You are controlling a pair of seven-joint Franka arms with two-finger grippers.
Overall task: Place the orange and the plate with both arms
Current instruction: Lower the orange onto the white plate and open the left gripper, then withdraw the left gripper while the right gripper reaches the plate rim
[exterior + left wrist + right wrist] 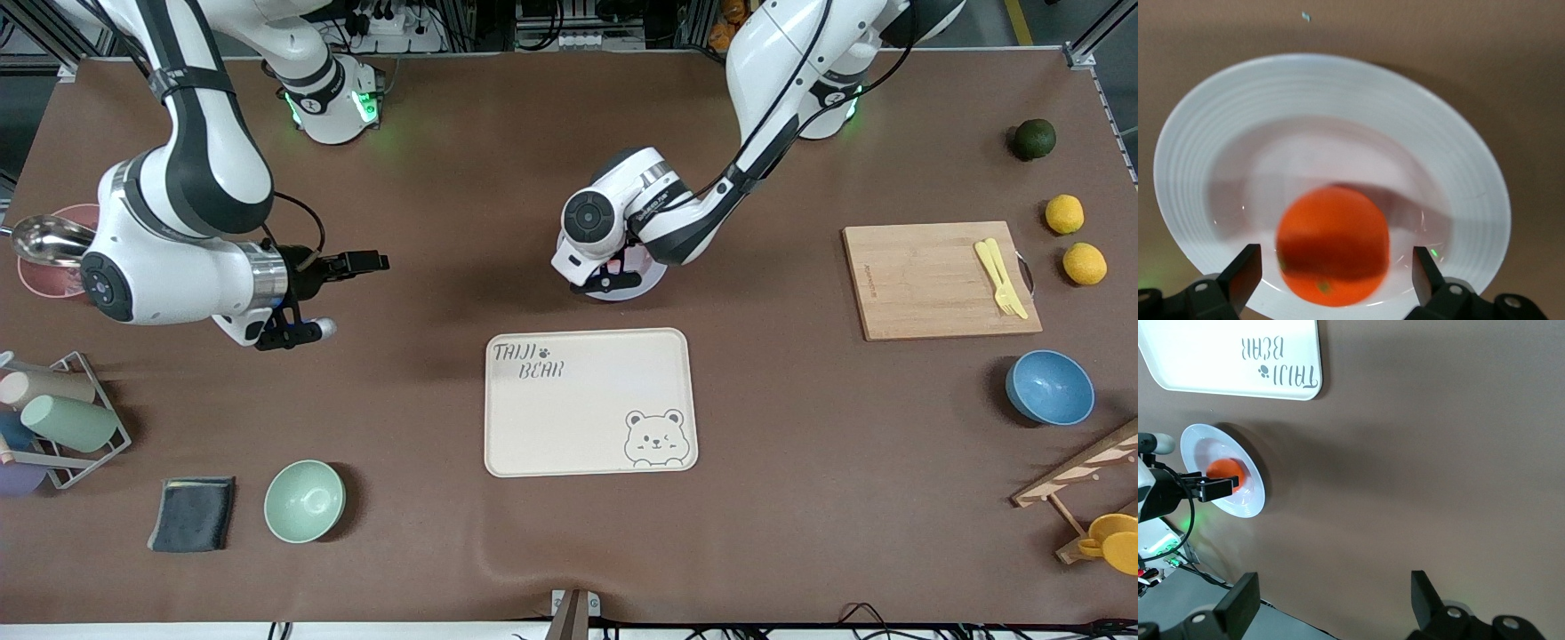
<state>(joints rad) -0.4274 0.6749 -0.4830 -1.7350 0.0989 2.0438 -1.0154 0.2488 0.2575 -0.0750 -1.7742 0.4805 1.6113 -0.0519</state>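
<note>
Cream tray (589,404) sat mid-table; cutting board (941,279) with yellow cutlery (1001,276) lay toward left arm's end; mint bowl (304,501) rested near front edge.

A brown table (498,160) is seen, with a cream tray (590,403) at frame centre and a plate (647,277) just above it. A cutting board (925,283), a blue bowl (1050,388), a green bowl (304,500) and a dark cloth (192,514) are also laid on it.

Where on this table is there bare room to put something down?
Bare cloth lies between the tray and the blue bowl, and between the tray and the green bowl. The tray itself holds nothing. It is crowded just above the tray, where the left gripper hangs over the plate holding the orange.
</note>
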